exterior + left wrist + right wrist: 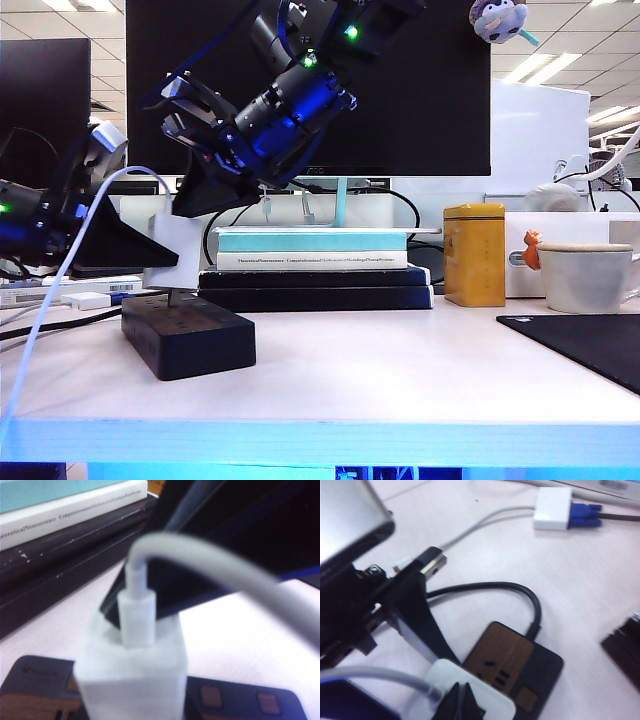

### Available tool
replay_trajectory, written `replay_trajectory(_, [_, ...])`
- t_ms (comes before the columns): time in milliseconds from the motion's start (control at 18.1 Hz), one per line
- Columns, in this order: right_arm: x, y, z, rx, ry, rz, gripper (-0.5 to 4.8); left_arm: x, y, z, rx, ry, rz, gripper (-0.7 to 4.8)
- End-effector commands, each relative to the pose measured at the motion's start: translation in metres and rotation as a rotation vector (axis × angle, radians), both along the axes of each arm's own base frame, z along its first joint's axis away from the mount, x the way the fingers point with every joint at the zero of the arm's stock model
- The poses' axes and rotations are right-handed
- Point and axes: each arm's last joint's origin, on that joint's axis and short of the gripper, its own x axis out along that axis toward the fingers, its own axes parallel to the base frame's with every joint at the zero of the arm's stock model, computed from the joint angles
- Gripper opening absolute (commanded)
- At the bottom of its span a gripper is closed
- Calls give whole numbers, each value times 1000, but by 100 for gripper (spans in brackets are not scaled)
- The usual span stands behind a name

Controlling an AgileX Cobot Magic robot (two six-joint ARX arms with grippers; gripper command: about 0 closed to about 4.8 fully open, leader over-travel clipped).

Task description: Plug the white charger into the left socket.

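The white charger (176, 238) hangs just above the left end of the black power strip (195, 340), its cable (60, 280) looping down to the left. My left gripper (160, 250) is shut on the block's sides; one of its fingers (415, 615) shows black beside the charger (480, 697). My right gripper (462, 699) is shut, with its tips resting on top of the block. It reaches across from above (186, 207). A thin prong (170, 294) meets the strip's top. The left socket's slots are hidden under the charger (132, 680). One uncovered outlet (494, 667) lies beside it.
A stack of books (310, 265) stands right behind the strip under a dark monitor. To the right are a yellow tin (475, 255), a white mug (590, 275) and a black mat (590, 345). The strip's black cord (520, 592) curls by a white adapter (552, 507).
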Motion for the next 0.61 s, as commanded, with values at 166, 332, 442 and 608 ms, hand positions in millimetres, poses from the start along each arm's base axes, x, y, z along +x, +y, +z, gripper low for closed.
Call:
replay_trajectory(166, [-10,0,-23,-92,128,34,-5,-4,-1,-11,42,81,26,130])
replay_trajectory(332, [-14,0,-26,-123,145,53,-5,-5,0,-13,68,91,46,130])
replay_trajectory(442, [-14,-2,-27,-138,156,48,-5,-5,0,-14,70,96,48,130])
replay_trajectory(608, [-15,-2,-35,-166,187,52,-5,-6,0,-15,78,112,55,129])
